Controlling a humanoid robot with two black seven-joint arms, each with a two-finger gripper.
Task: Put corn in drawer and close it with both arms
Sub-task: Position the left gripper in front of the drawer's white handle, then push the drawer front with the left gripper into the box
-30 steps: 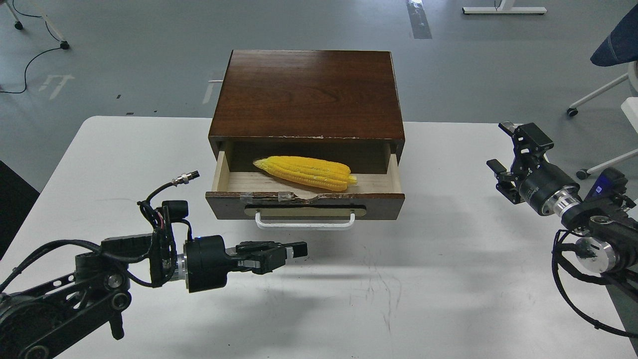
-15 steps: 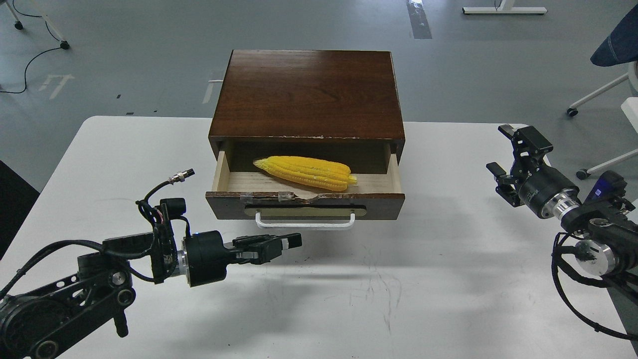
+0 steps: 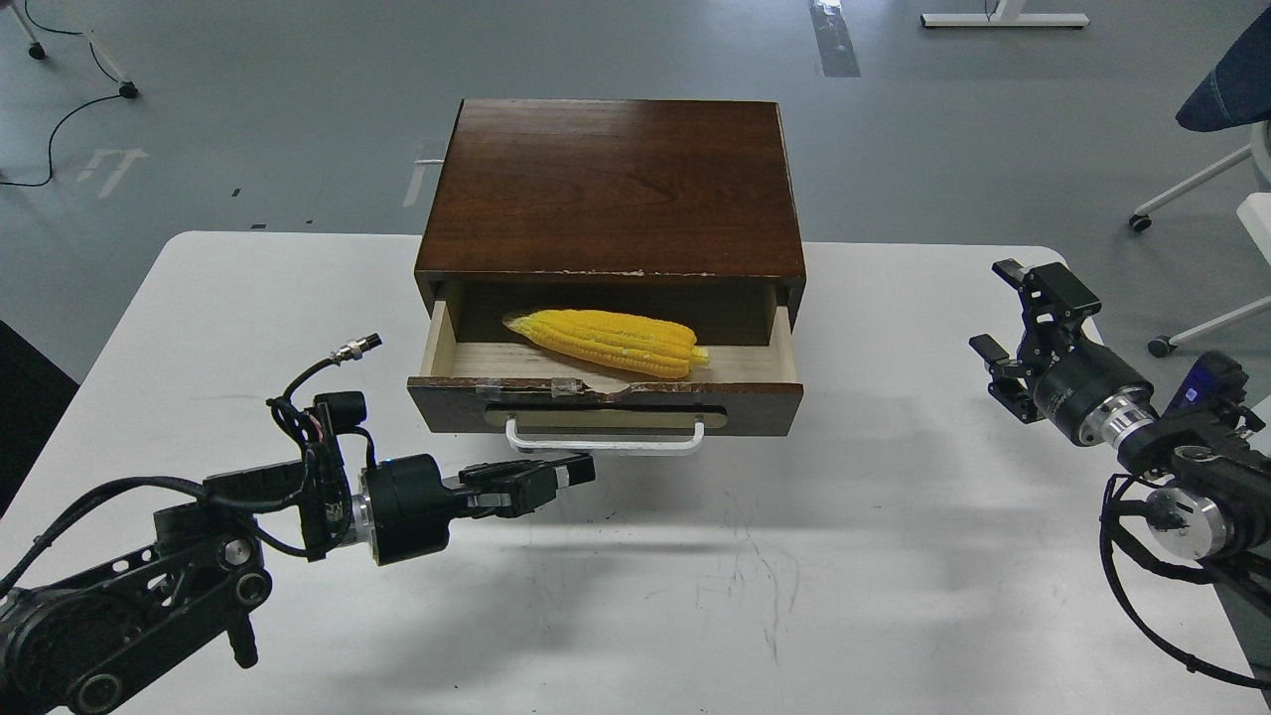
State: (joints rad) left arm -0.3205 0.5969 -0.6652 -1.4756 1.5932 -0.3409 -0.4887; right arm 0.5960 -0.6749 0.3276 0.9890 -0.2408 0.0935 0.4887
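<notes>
The yellow corn (image 3: 608,341) lies inside the open drawer (image 3: 604,405) of a dark brown wooden cabinet (image 3: 613,185) at the table's far middle. The drawer stands pulled out, with its white bar handle (image 3: 604,441) facing me. My left gripper (image 3: 571,473) is shut, empty, and points right, its tips just under the handle's left half. My right gripper (image 3: 996,310) is open and empty above the table at the right, well clear of the drawer.
The white table (image 3: 794,556) carries only the cabinet. Its right edge runs close to my right arm (image 3: 1162,447). Chair legs (image 3: 1192,199) and a desk base (image 3: 1003,18) stand on the grey floor beyond.
My left gripper has moved forward to the drawer's handle. The drawer has shifted very slightly. My right gripper has sunk a little.
</notes>
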